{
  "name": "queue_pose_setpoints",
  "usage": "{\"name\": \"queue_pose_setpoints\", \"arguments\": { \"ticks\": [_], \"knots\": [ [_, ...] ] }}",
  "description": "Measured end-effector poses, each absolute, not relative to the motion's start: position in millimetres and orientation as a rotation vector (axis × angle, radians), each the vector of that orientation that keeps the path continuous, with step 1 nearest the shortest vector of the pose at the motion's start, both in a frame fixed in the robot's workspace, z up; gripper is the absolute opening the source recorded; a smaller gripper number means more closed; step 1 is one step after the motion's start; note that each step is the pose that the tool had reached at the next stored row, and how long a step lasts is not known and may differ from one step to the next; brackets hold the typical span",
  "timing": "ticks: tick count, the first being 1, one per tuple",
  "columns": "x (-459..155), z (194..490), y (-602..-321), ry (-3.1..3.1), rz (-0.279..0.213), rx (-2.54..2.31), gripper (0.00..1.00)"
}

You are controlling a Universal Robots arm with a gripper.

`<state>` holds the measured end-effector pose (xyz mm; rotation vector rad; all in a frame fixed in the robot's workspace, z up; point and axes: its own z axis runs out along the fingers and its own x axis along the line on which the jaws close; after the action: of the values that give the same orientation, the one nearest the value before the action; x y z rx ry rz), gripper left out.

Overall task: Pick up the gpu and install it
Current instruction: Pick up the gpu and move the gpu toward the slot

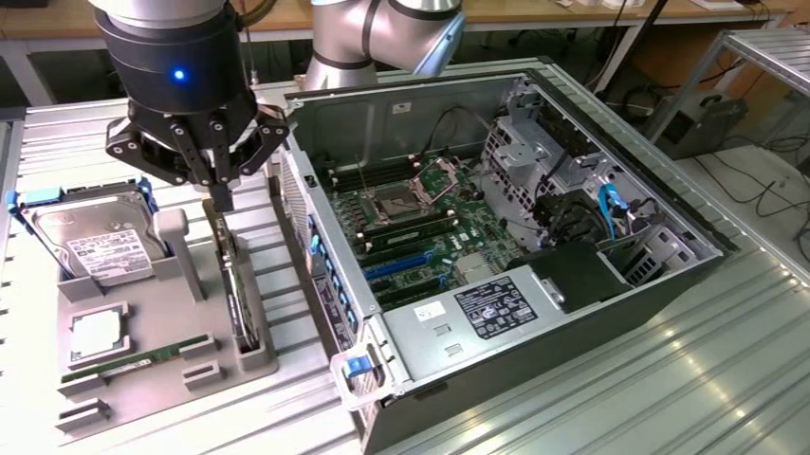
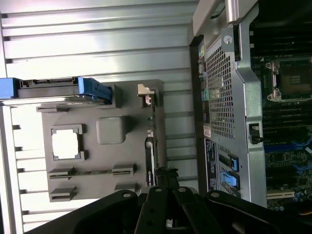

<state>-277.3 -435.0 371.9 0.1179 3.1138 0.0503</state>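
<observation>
The end effector hangs point-down over a grey holder tray on the ribbed metal bench, at the exterior view's left. Its fingers are pressed together into one narrow tip. That tip sits right at the upper edge of the gpu, though whether it actually touches the card cannot be told. The gpu stands on its long edge in a slot along the side of the tray nearest the open computer case, still seated in its holder. In the wrist view the end effector appears at the card's edge, the gpu runs as a thin dark strip, and its silver bracket is at the end nearest the hard drive. The tray also carries a hard drive with blue side rails, a square processor and a narrow green RAM stick. The case lies on its side just beside the tray, its motherboard exposed.
</observation>
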Motion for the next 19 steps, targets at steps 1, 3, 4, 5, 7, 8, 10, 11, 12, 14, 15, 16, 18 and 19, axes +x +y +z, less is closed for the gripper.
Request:
{"name": "queue_pose_setpoints", "arguments": {
  "ticks": [1, 3, 4, 5, 7, 8, 10, 11, 12, 14, 15, 16, 18, 19],
  "knots": [
    [-278, 371, -435, 3.114, 0.05, 0.118, 0.11],
    [-281, 370, -436, 3.114, 0.051, 0.118, 0.11],
    [-283, 370, -436, 3.114, 0.05, 0.118, 0.11],
    [-284, 369, -437, 3.114, 0.05, 0.118, 0.11],
    [-285, 368, -437, 3.114, 0.051, 0.118, 0.11],
    [-285, 367, -437, 3.114, 0.051, 0.118, 0.11],
    [-285, 366, -437, 3.114, 0.05, 0.118, 0.11],
    [-285, 364, -437, 3.114, 0.05, 0.118, 0.17],
    [-285, 363, -437, 3.114, 0.05, 0.118, 0.24],
    [-285, 359, -437, 3.114, 0.05, 0.118, 0.24],
    [-285, 357, -437, 3.114, 0.05, 0.118, 0.3],
    [-285, 355, -437, 3.114, 0.05, 0.118, 0.3],
    [-285, 352, -437, 3.114, 0.05, 0.118, 0.3],
    [-285, 350, -437, 3.114, 0.05, 0.118, 0.3]
  ]
}}
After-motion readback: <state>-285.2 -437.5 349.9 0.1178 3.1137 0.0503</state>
